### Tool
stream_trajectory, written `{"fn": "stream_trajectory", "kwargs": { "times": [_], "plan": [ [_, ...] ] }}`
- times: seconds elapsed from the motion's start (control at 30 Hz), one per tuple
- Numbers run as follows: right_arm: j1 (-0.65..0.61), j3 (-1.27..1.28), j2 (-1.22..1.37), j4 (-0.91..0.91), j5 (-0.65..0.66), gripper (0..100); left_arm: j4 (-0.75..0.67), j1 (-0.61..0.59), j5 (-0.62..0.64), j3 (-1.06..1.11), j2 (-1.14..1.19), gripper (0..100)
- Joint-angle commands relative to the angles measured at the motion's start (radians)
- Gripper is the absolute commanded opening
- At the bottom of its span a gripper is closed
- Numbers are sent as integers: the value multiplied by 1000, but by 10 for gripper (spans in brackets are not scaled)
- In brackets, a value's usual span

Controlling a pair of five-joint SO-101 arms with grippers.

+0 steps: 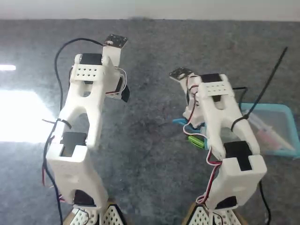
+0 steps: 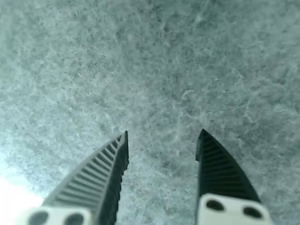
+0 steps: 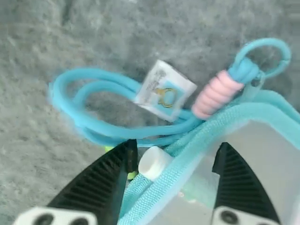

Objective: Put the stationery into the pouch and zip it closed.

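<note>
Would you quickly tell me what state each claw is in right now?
Left claw: open, holding nothing, above the table.
Right claw: open, astride the pouch edge, not gripping it.

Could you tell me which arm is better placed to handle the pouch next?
The right, probably. The right gripper hangs open over the teal edge of the pouch, beside its cord. The left gripper is open above bare grey table, well away from the pouch.

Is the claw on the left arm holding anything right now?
No, the left gripper is open, and between its jaws there is just the grey table.
</note>
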Motion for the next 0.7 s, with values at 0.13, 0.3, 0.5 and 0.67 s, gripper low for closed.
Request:
{"fn": "stream_trajectory", "kwargs": {
  "times": [0.13, 0.3, 0.5, 0.67],
  "plan": [
    [102, -20, 4, -42, 49, 266, -9, 5, -9, -4, -12, 224],
    [128, 11, 5, -59, 98, 251, -9, 5, -9, -4, -12, 224],
    [156, 126, 5, -185, 127, 191, -11, 5, -9, -4, -12, 224],
    [151, 183, 5, -205, 164, 191, -11, 5, -9, -4, -12, 224]
  ]
}}
